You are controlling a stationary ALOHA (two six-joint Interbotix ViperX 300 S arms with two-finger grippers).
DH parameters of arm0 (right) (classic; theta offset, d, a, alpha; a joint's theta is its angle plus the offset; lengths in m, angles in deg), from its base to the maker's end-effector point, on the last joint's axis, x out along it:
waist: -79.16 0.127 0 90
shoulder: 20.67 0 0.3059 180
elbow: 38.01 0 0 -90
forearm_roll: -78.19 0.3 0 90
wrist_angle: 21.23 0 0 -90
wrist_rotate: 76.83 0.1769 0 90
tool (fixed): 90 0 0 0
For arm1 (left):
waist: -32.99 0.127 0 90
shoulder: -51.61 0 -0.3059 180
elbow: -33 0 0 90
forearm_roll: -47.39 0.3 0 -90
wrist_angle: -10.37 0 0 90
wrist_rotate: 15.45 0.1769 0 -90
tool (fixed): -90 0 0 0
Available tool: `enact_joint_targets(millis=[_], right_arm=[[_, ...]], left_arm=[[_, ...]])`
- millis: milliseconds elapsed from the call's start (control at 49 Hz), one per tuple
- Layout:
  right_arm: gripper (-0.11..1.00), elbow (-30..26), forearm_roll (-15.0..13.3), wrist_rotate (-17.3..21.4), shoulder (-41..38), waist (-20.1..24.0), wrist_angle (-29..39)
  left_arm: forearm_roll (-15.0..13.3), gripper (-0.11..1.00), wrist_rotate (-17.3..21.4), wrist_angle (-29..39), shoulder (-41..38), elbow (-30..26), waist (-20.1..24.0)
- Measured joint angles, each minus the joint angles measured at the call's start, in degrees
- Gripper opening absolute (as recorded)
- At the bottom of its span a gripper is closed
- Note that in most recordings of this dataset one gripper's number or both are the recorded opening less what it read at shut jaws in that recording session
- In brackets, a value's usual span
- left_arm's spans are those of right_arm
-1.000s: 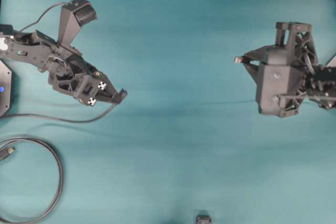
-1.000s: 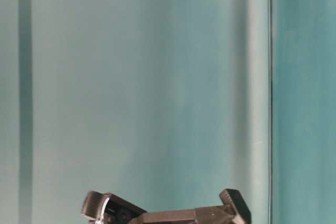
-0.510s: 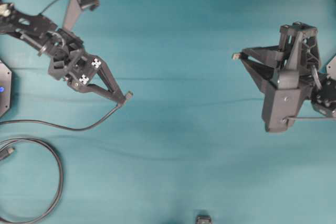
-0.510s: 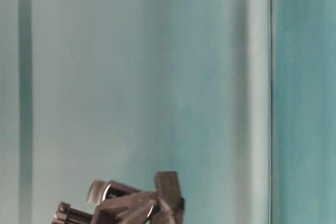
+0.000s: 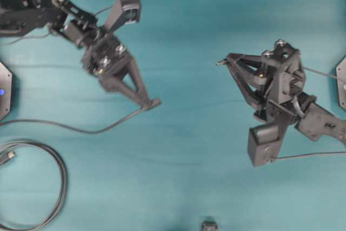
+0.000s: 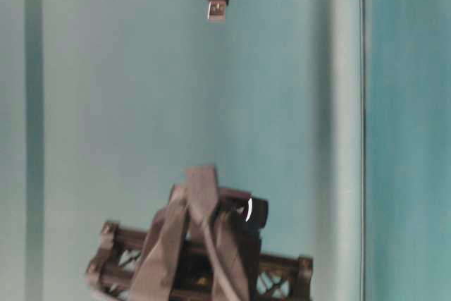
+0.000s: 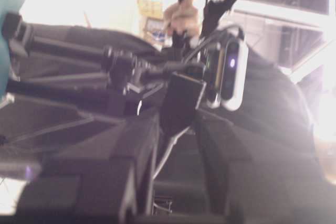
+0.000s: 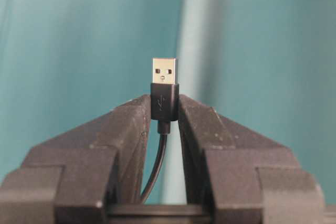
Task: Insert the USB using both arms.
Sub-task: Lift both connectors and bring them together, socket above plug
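Observation:
The USB is a small dark plug whose silvery tip pokes out past my right gripper, which is shut on its dark body. From overhead, that gripper points left with the USB at its tip. My left gripper is shut on the thin cable's chunky dark socket end, which shows blurred between the fingers in the left wrist view. A wide gap separates the two ends. At table level, the USB hangs high and the socket end sits lower.
The thin cable trails from the left gripper to the left edge. A thicker cable lies coiled at the lower left. A black box with a blue light sits at the left edge, and a small dark object at the bottom edge.
Both arms have swung toward the middle, the left gripper to the right with the socket end and the right gripper to the left with the USB. The gap between them is smaller.

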Motion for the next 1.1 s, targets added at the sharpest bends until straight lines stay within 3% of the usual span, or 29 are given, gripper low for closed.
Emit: enact_joint_targets(millis=[122, 388, 653, 1102], right_arm=[[0.22, -1.85, -1.49, -2.11, -2.2, 0.35, 0.53], [0.22, -4.75, -1.67, -6.24, -3.69, 0.35, 0.44], [0.22, -4.92, -1.41, -6.59, -4.22, 0.35, -3.52], [0.22, -5.36, -1.14, -6.77, -5.54, 0.35, -4.39]], left_arm=[[-0.09, 0.26, 0.0, 0.62, -2.72, -2.37, 0.88], [-0.09, 0.26, -0.09, 2.11, -6.33, -4.92, 1.49], [0.26, 0.26, -0.88, 1.67, -7.38, -6.42, 1.49], [0.44, 0.26, -1.23, 1.41, -9.67, -9.93, 1.32]])
